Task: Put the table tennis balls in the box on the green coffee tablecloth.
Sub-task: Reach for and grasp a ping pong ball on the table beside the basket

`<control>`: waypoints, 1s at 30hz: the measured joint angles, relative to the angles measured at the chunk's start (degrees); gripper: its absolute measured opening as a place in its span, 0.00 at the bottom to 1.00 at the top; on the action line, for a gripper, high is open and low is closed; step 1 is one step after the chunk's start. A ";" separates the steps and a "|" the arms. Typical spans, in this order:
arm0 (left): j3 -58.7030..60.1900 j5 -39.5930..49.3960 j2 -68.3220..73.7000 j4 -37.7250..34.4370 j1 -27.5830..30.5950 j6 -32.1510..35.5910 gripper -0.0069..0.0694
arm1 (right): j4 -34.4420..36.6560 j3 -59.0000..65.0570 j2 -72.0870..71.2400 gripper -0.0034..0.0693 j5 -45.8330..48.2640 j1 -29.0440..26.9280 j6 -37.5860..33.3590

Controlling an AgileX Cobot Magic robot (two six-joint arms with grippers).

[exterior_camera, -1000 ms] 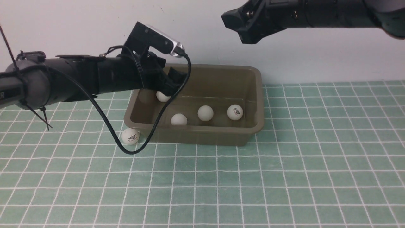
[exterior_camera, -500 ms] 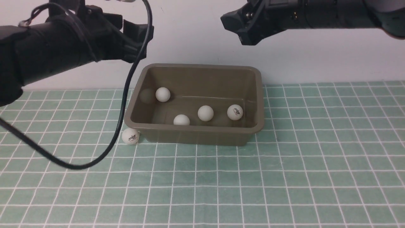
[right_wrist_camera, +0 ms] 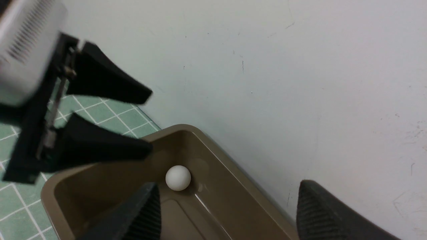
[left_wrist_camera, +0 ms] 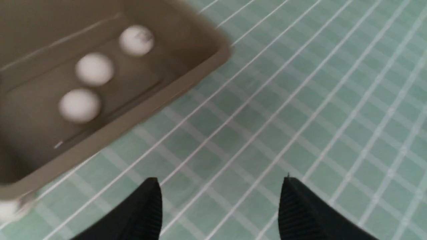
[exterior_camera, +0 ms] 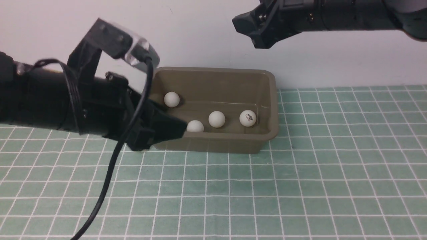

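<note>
The olive-brown box (exterior_camera: 217, 144) stands on the green coffee tablecloth (exterior_camera: 300, 183) and holds several white table tennis balls, among them a logo ball (exterior_camera: 248, 118) and one near the far left corner (exterior_camera: 171, 99). My left gripper (exterior_camera: 176, 130) hangs above the box's front left corner, open, with only cloth between its fingers (left_wrist_camera: 150, 206). In the left wrist view another ball (left_wrist_camera: 6, 210) lies on the cloth beside that corner; the arm hides it in the front view. My right gripper (exterior_camera: 253, 28) hangs high above the box, open and empty (right_wrist_camera: 227, 185).
A pale wall (exterior_camera: 333, 66) rises right behind the box. The left arm's black cable (exterior_camera: 100, 193) droops onto the cloth at the front left. The cloth stretches to the right and in front of the box.
My left arm rose out of the box, then moved above its front left corner, covering the ball on the cloth, and its jaws narrowed. One ball inside rolled slightly right. The right arm stayed still.
</note>
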 joint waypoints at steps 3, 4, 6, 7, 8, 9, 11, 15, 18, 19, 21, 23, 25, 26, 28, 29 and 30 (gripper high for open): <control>0.13 -3.88 0.05 13.61 0.09 -10.08 0.65 | 0.00 0.00 0.00 0.73 0.05 0.00 0.00; 0.13 -4.87 0.05 17.59 0.28 -12.07 0.65 | 0.00 0.00 0.00 0.73 0.05 0.00 0.00; 0.13 -5.49 0.05 23.79 1.92 -14.74 0.65 | 0.04 0.00 0.00 0.73 0.20 0.00 0.00; 0.13 -5.62 0.05 25.09 3.33 -14.64 0.65 | 0.04 0.00 0.00 0.73 0.19 0.00 0.00; 0.13 -5.97 0.05 25.24 4.60 -14.34 0.65 | 0.04 0.00 0.00 0.73 0.19 0.00 0.00; 0.13 -6.40 0.05 25.14 5.42 -13.75 0.65 | 0.04 0.00 0.00 0.73 0.19 0.00 0.00; 0.13 -7.24 0.05 23.71 8.07 -12.13 0.65 | 0.04 0.00 0.00 0.73 0.19 0.00 0.00; 0.13 -9.14 1.18 12.39 14.52 -0.93 0.65 | 0.04 0.00 0.00 0.73 0.19 0.00 0.00; 0.13 -8.13 4.52 2.62 17.75 9.68 0.65 | 0.04 0.00 0.00 0.73 0.44 0.00 0.00; 0.13 -7.06 6.66 -2.86 19.06 14.53 0.65 | 0.04 0.00 0.00 0.73 0.68 0.00 0.00; 0.13 -6.03 10.34 -9.50 20.92 21.58 0.65 | 0.04 0.00 0.00 0.73 1.28 0.00 0.00; 0.13 -6.03 13.54 -15.64 22.53 28.52 0.65 | 0.04 0.00 0.00 0.73 1.91 0.00 0.00; 0.13 -5.83 17.11 -19.89 24.22 34.94 0.65 | 0.04 0.00 0.00 0.73 2.40 0.00 -0.02; 0.13 -5.83 17.94 -21.00 24.56 37.05 0.65 | 0.04 0.00 0.00 0.73 2.59 0.00 -0.02; 0.08 -5.83 21.29 -23.41 25.46 42.36 0.65 | 0.04 0.00 0.00 0.73 2.88 0.00 -0.06; 0.04 -5.83 22.27 -23.95 25.60 44.17 0.65 | 0.04 0.00 0.00 0.73 3.03 0.00 -0.06; 0.04 -5.83 23.46 -24.54 25.59 45.63 0.65 | 0.04 0.00 0.00 0.73 3.16 0.00 -0.06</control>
